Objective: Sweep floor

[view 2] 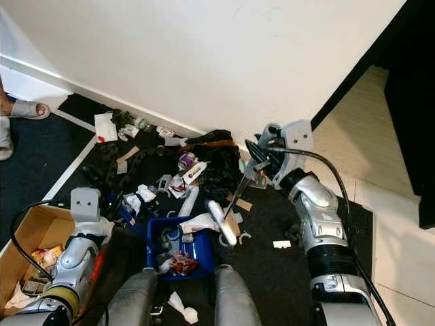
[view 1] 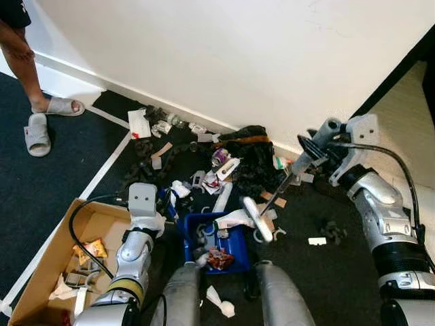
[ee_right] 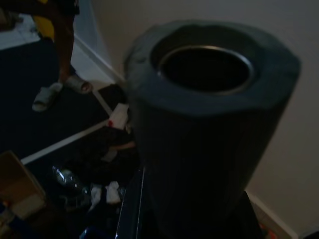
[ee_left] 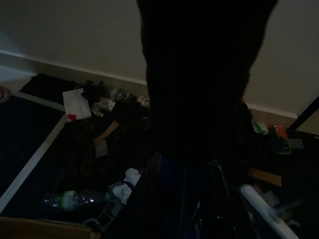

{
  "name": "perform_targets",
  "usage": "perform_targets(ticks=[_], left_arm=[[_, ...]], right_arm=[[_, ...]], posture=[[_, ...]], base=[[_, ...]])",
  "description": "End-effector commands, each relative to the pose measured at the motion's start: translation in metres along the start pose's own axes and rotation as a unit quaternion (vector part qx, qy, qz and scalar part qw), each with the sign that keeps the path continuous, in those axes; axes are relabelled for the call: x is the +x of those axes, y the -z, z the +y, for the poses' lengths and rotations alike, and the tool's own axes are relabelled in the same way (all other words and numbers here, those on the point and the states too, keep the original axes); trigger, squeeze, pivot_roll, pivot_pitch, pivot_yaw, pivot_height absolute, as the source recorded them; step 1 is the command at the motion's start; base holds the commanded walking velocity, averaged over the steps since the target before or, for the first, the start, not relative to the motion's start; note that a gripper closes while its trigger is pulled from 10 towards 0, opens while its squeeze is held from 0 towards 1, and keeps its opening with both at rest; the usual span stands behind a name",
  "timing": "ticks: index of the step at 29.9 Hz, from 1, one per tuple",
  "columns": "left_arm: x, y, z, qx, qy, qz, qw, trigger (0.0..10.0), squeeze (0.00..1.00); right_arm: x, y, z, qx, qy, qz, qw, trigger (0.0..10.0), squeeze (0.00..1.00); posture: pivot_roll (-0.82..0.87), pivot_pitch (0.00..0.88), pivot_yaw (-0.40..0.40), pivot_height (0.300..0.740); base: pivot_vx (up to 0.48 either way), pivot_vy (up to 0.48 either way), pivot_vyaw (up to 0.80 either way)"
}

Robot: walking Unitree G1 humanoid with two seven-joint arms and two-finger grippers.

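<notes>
the right gripper (view 1: 314,151) is sitting raised at the robot's right, near the white wall (view 1: 238,47), and is clamped on the broom handle (view 1: 280,187). the handle's hollow padded end (ee_right: 209,109) is looming large in the right wrist view. the thin dark shaft is slanting down and toward the robot's left, into the litter pile (view 1: 204,173) on the dark carpet (view 1: 41,183).

the left gripper (view 1: 166,204) is sitting raised at the robot's left, w/ its wrist just beside the blue dustpan (view 1: 224,248); fingers are hidden by the wrist block, so open vs closed: cannot tell. the left wrist view is very dark; a broad dark shape (ee_left: 199,74) is blocking most of it.

the dustpan is lying on the carpet just in front of the robot's silver legs (view 1: 272,295), holding scraps incl. a reddish wrapper (view 1: 219,258). a white rod-like piece (view 1: 257,219) is lying across its right edge.

the pile is stretching along the wall base: white paper w/ a red mark (view 1: 139,123), black cloth (view 1: 251,153), cardboard bits (view 1: 162,149), a clear plastic bottle (ee_left: 70,200). a small white scrap (view 1: 317,241) is lying apart, on the right side.

a cardboard box (view 1: 41,272) is sitting open at the robot's left, holding wrappers. white tape lines (view 1: 102,173) are crossing the carpet. a person's leg (view 1: 24,64) and grey slippers (view 1: 37,132) are standing at far left.
</notes>
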State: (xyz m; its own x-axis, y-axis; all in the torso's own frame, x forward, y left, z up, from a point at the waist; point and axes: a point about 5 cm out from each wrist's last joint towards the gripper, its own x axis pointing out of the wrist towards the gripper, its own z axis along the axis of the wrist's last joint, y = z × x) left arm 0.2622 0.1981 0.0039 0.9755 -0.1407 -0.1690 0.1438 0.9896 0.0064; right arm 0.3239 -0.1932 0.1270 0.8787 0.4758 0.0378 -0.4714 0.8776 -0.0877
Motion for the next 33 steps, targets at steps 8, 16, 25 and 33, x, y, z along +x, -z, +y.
perform_targets(ticks=[8, 16, 25, 33], left_arm=[[0.000, 0.001, -0.009, 0.002, 0.011, -0.007, 1.000, 10.0, 0.00], [0.005, -0.003, -0.016, 0.000, 0.020, -0.012, 1.000, 10.0, 0.00], [0.006, -0.003, -0.016, 0.002, 0.019, -0.012, 1.000, 10.0, 0.00], [0.006, -0.002, -0.021, 0.000, 0.024, -0.010, 1.000, 10.0, 0.00]], right_arm=[[0.012, -0.001, 0.039, 0.045, -0.056, -0.046, 0.996, 10.0, 0.00], [0.022, -0.012, 0.056, 0.049, -0.089, -0.070, 0.992, 10.0, 0.00], [0.020, -0.032, 0.042, 0.114, -0.076, -0.121, 0.983, 10.0, 0.00], [0.015, -0.061, 0.014, 0.147, -0.041, -0.187, 0.971, 10.0, 0.00]], posture=[[0.05, 0.231, -0.092, 0.740], [0.05, 0.222, -0.092, 0.740], [0.05, 0.216, -0.094, 0.740], [0.05, 0.213, -0.094, 0.740]], base=[[0.000, 0.000, 0.00], [0.000, 0.000, 0.00], [0.000, 0.000, 0.00], [0.000, 0.000, 0.00]])
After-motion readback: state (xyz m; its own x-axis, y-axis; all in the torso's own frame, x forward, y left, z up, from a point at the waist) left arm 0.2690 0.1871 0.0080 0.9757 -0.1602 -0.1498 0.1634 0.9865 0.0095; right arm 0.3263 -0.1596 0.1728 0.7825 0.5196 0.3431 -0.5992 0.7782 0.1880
